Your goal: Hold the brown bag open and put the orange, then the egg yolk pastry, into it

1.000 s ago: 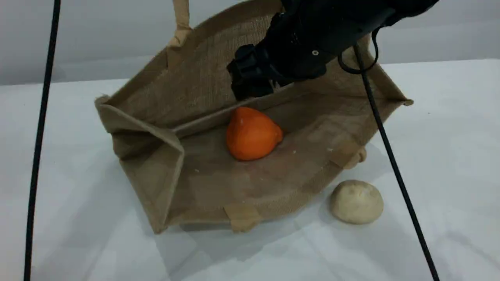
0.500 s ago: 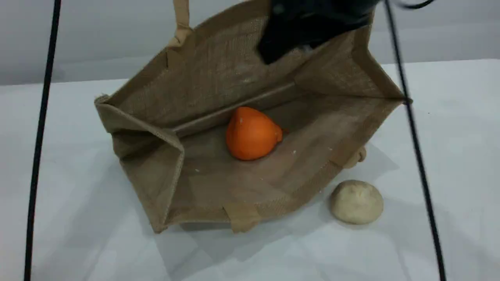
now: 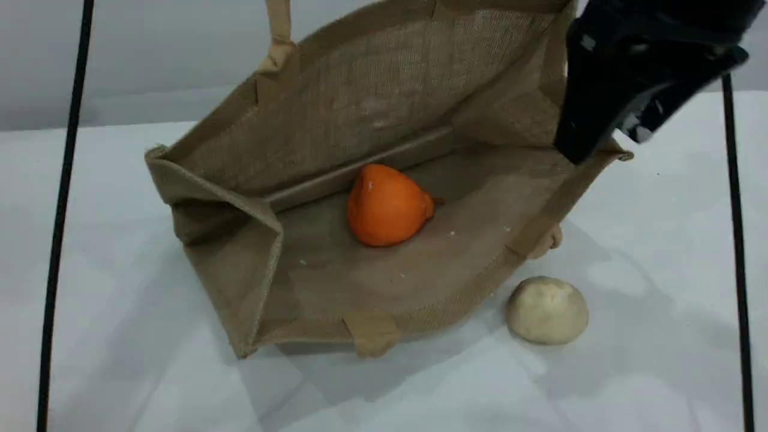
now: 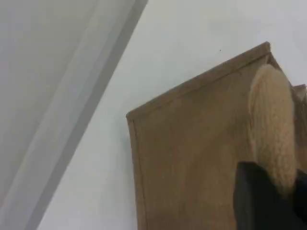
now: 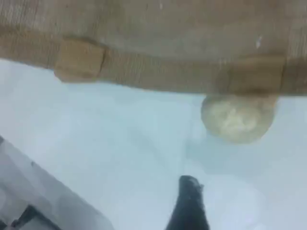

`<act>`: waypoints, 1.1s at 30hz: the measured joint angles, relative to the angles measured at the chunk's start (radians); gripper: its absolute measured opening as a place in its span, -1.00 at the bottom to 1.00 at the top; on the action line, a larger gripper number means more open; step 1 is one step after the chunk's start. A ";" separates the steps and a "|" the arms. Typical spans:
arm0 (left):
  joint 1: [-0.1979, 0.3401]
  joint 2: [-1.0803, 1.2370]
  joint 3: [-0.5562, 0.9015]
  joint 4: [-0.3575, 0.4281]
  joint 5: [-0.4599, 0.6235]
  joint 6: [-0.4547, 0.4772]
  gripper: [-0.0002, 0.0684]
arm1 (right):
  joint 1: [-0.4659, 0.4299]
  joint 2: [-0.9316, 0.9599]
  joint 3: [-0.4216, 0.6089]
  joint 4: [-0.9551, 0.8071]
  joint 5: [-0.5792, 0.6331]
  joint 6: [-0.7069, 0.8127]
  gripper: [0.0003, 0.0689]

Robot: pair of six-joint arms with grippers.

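The brown bag [image 3: 336, 282] lies on the white table with its mouth wide open toward the camera. Its far handle [image 3: 277, 30] is pulled straight up out of frame. The orange [image 3: 387, 207] rests inside on the bag's lower wall. On the table just outside the bag's right front rim sits the egg yolk pastry [image 3: 547, 310], also in the right wrist view [image 5: 237, 117]. My right gripper [image 3: 591, 129] hangs open and empty over the bag's right corner, above and behind the pastry. In the left wrist view my left gripper [image 4: 268, 191] is shut on the beige handle [image 4: 273, 129].
Two black cables hang down, one at the far left [image 3: 60, 210] and one at the far right [image 3: 735, 240]. A grey wall runs behind the table. In the right wrist view the table edge [image 5: 53, 187] shows at the lower left.
My right gripper has risen out of the bag, away from the orange, and swung right to above the bag's right corner. The orange, pastry and bag stay put.
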 joint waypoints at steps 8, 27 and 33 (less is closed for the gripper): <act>0.000 0.000 0.000 0.000 0.000 0.000 -0.71 | 0.001 0.075 0.062 0.022 -0.100 0.003 0.44; 0.000 0.000 0.000 0.000 0.001 -0.001 -0.71 | 0.001 0.329 0.063 0.123 -0.267 -0.043 0.44; 0.000 0.000 0.000 0.000 0.001 -0.001 -0.71 | 0.001 0.353 0.063 0.140 -0.320 -0.051 0.44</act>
